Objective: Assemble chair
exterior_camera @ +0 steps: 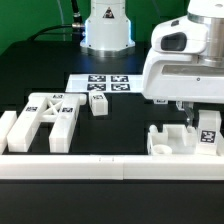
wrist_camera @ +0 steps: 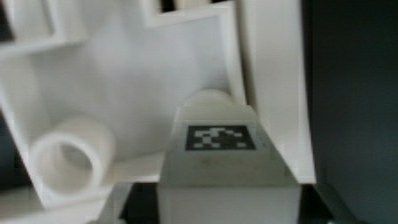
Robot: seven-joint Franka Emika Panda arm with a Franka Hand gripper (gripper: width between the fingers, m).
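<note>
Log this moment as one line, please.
claw: low, exterior view's right, at tagged part | grip: unclear | frame: exterior view's left, untouched | marker board: behind

One robot arm [exterior_camera: 105, 25] stands at the far edge of the surface [exterior_camera: 130, 115], and one marker board [exterior_camera: 98, 83] lies near its middle. Several loose white pieces show in the exterior view. One X-braced frame [exterior_camera: 50, 115] and one block [exterior_camera: 8, 128] sit toward the edge at the exterior view's left. One short tagged piece [exterior_camera: 99, 103] is mid-surface. One walled tray [exterior_camera: 172, 143] and one tagged upright piece [exterior_camera: 208, 132] are toward the opposite edge. One long rail [exterior_camera: 100, 166] lines the near edge. The wrist view shows one tag [wrist_camera: 219, 137] and one round hole [wrist_camera: 68, 160].
</note>
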